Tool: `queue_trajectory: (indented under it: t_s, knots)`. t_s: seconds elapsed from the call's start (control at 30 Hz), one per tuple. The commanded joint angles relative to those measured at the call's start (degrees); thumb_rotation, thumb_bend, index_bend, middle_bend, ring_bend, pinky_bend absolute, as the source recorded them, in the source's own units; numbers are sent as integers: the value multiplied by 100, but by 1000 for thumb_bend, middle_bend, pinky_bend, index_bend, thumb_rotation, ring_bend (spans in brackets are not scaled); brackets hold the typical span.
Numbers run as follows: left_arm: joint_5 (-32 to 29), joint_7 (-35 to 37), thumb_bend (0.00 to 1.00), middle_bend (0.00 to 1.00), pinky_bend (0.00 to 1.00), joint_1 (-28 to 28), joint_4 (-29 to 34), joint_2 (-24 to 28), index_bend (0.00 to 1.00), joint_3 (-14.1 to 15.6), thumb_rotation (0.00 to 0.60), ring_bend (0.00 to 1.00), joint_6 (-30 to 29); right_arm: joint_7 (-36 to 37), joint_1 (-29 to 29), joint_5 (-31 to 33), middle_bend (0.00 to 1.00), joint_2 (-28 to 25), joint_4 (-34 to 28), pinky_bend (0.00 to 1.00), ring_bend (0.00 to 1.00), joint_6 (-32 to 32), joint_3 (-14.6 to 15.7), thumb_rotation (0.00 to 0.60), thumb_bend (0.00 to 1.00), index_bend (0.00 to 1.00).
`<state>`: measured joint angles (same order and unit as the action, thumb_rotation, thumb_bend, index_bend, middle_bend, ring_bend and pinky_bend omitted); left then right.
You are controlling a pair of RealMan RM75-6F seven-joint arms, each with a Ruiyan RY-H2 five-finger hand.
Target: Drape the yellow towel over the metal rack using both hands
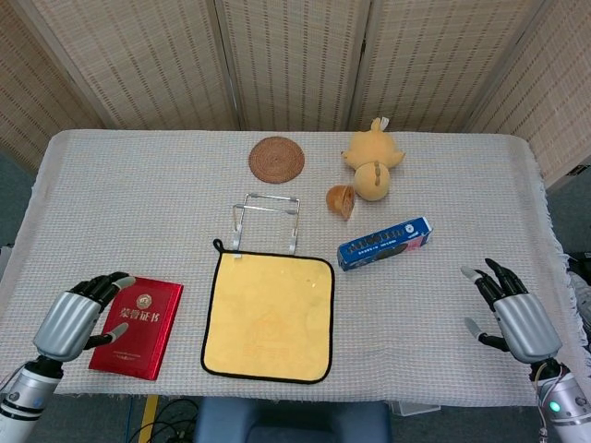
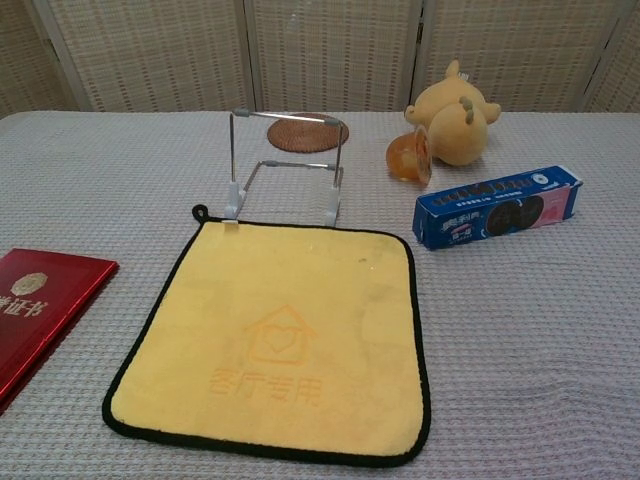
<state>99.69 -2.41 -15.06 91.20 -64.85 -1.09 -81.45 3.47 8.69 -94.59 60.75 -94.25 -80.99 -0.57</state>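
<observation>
The yellow towel (image 1: 269,317) (image 2: 272,341) with black trim lies flat near the table's front edge. Just behind its far edge the small metal rack (image 1: 266,220) (image 2: 285,167) stands upright. My left hand (image 1: 76,318) hovers at the front left, beside the red booklet, fingers apart and holding nothing. At the front right my right hand (image 1: 512,309) is also empty with fingers spread, well clear of the towel. Neither hand shows in the chest view.
A red booklet (image 1: 137,326) lies left of the towel. A blue cookie box (image 1: 384,243), an orange cup (image 1: 341,200) on its side and a yellow plush toy (image 1: 371,168) sit to the rack's right. A round woven coaster (image 1: 276,159) lies behind the rack.
</observation>
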Motion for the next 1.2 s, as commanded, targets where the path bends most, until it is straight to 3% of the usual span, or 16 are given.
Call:
queue_trajectory:
  t_s: [0.03,0.17,0.4,0.6,0.87,1.2]
  knots:
    - [273,85,211,489,784,-215,-42,31,318,143,600,512,229,-2,46,-35,195,7,-8,137,74,63,22,600,326,102]
    - [587,109,211,625,899,-403,-159,-89,368,271,600,619,386,79,109,-74,204,22,-22,147,85,147,55,600,326,102]
    - [835,23,211,766,954,-720,-254,-366,402,459,600,729,846,94,206,-78,214,29,-8,151,96,270,73,600,326,102]
    - [966,75,212,781,961,-878,-494,-772,413,630,600,738,1053,143,243,-85,220,14,-20,159,100,304,103,600,326,103]
    - [1061,0,211,787,973,-832,-1002,-1347,494,730,600,745,815,134,228,-63,220,-9,-21,159,100,259,124,600,326,103]
    - [1121,-173,211,788,974,-832,-1346,-1816,497,935,600,745,846,177,231,-54,220,18,8,159,100,235,144,600,327,103]
